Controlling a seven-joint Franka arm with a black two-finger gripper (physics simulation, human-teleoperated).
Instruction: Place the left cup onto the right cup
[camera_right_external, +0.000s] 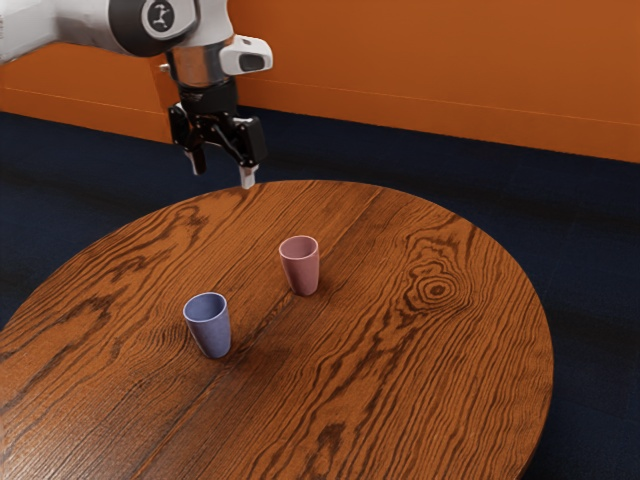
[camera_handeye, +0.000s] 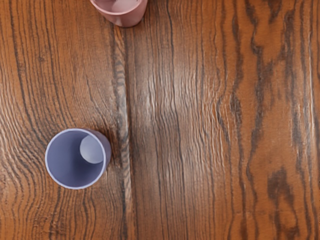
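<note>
Gripper spread and empty, I hover above the table's far edge. Blue cup stands upright mid-table, with the pink cup near it but apart. The reach comes first: I judge I must descend over the blue cup and pinch its wall.

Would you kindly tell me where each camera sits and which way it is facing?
Exterior view: beside the table, looking down across it; the arm enters at upper left, jaws open above the far edge.
Wrist view: on the arm's hand, looking nearly straight down into the blue cup.
Shared: the blue cup, the pink cup and the table.
</note>
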